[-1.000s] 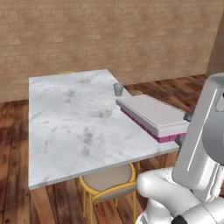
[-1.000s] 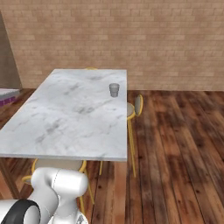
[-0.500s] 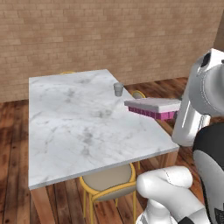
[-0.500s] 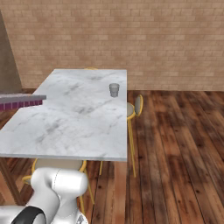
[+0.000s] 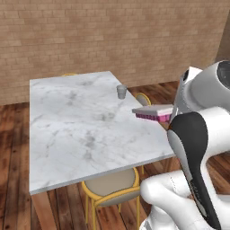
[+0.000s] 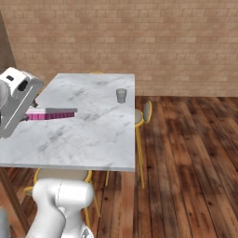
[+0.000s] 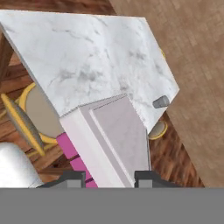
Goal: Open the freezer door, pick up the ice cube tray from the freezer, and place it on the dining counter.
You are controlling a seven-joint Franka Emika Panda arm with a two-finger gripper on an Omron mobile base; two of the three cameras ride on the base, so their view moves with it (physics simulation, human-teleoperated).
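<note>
Tray (image 7: 114,140) | clamped in pincer (image 7: 109,177) | above dining counter (image 7: 87,57) edge

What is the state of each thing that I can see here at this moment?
ice cube tray: held in the air by the gripper, roughly level, partly over the counter, not yet set down.
gripper: shut on the ice cube tray.
dining counter: bare marble, carries one cup.
grey cup: upright, near the counter's edge.
chairs: tucked under the counter edges.
</note>
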